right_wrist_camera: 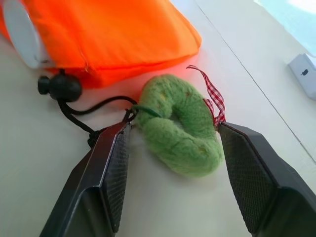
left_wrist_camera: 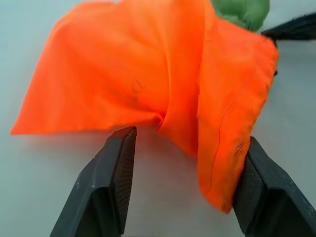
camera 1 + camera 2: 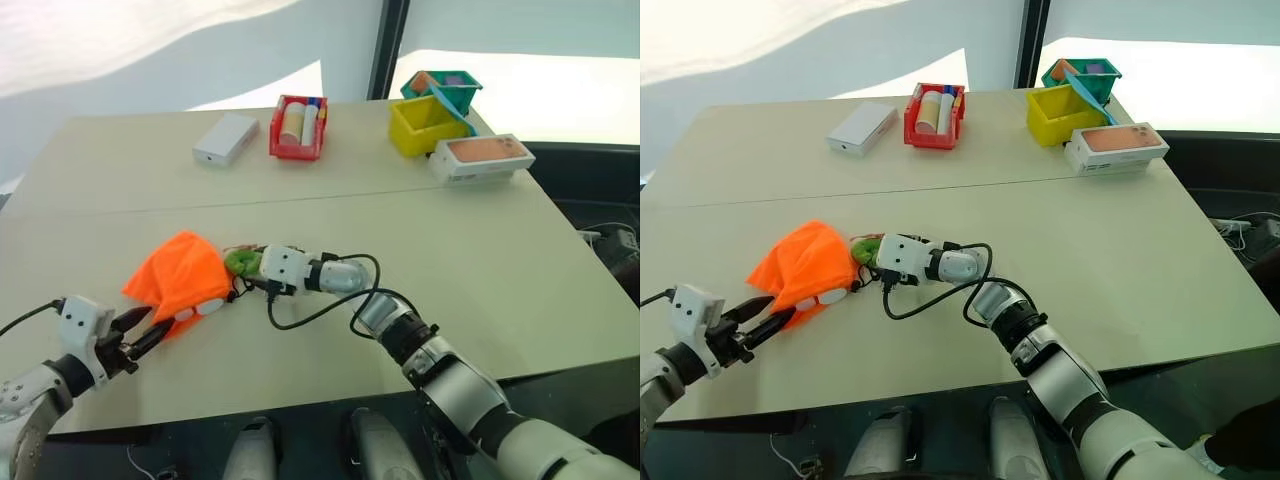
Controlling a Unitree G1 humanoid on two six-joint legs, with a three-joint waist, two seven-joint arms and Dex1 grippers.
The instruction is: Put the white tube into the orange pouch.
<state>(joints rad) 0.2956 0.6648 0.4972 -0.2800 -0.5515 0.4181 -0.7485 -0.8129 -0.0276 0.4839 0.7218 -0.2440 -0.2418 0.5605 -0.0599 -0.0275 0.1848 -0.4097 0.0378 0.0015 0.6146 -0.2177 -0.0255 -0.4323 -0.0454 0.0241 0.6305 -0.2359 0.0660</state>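
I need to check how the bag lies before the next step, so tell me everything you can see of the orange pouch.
The orange pouch is soft, bright orange cloth, lying crumpled and folded on the table. A white tube pokes out at its open end. A thin black cord with a round stopper runs from that end to a fuzzy green ring beside it. The left gripper has open jaws at either side of a hanging fold; the right gripper stands open around the ring.

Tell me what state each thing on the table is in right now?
orange pouch: crumpled on the table, white tube poking from its mouth.
green ring: lying flat between the right gripper fingers, ungripped.
left gripper: open at the pouch's edge.
red bin: upright, holding bottles.
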